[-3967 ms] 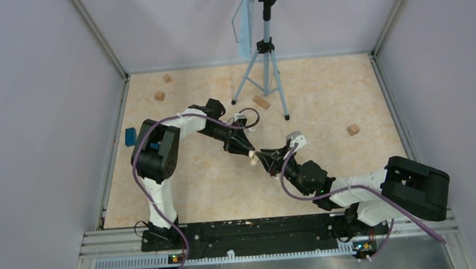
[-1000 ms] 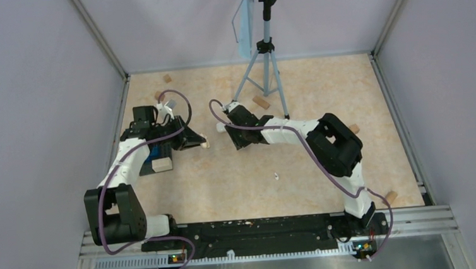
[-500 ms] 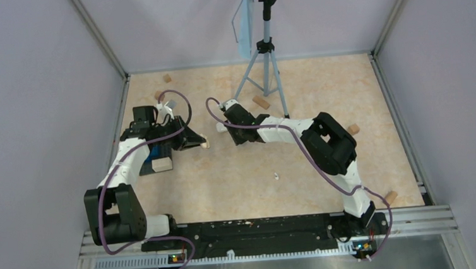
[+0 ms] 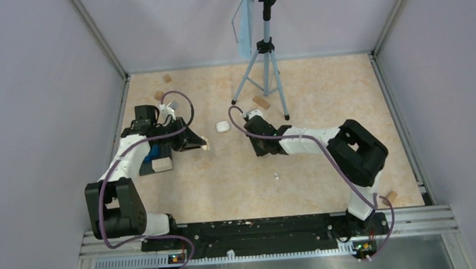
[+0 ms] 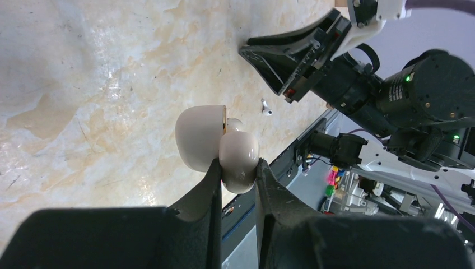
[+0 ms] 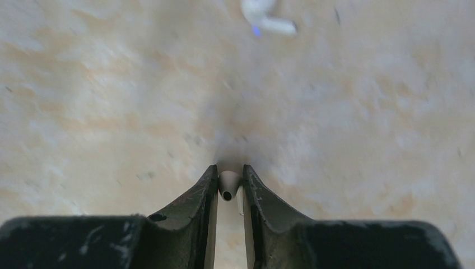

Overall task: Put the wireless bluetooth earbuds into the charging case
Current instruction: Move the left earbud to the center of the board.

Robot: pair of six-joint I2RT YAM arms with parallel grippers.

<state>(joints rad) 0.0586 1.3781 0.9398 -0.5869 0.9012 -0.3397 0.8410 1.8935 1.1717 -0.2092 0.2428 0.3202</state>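
Clamping the charging case between its two fingers, the left hand is closed tight on the lower shell. The lid is swung open toward 9 o'clock in the left wrist view. From above, this hand sits on the 9 o'clock side of the table, with the case poking out of its tip toward 3 o'clock.

The right hand is nearly closed, its fingertips nipping a tiny white piece between them. This held earbud shows a dark hole toward the camera and sits low over the table; whether it touches the surface I cannot tell.

A loose earbud lies on the table ahead of that hand, at 12 o'clock in the right wrist view and blurred. From above it is the small white sliver at 5 o'clock from the right hand, a little apart from it.

A second white case rests on the table between the two hands, at 10 o'clock from the right one. A tripod stands at the table's 12 o'clock side, with a tan wooden block by its feet.
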